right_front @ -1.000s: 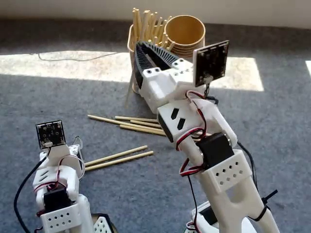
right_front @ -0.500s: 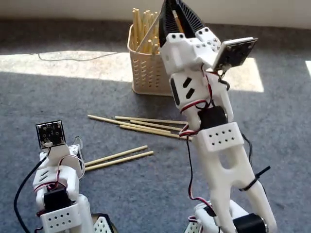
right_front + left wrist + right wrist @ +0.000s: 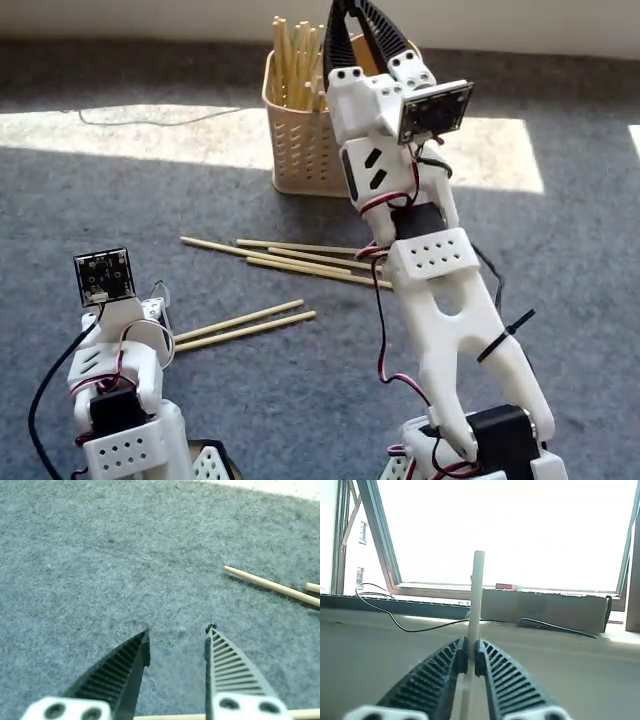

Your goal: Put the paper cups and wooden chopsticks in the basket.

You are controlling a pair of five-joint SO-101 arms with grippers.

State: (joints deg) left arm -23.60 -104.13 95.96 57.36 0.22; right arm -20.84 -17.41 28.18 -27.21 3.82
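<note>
Clamped nearly shut, the right gripper [image 3: 352, 8] pinches a single wooden chopstick [image 3: 477, 595] between its jaws, and the right wrist view shows the stick rising straight out past the fingertips against a bright window [image 3: 510, 530]. In the high view that gripper sits at 12 o'clock, raised over the 3 o'clock side of the basket [image 3: 300, 150], where the paper cups stand. The step in hand looks like the drop: the stick has been carried to the basket, and the next move calls for lining it up over the opening and parting the jaws so it falls in rather than tipping over the rim. Whether its lower end is already inside I cannot tell, since the arm covers that spot from above. Several loose chopsticks [image 3: 290, 258] lie on the carpet [image 3: 150, 200] near the centre, with another pair [image 3: 245, 322] toward 8 o'clock, so much of the task remains. The left wrist view reveals the left gripper [image 3: 178, 631], its jaws wide apart and empty, low over the carpet.
</note>
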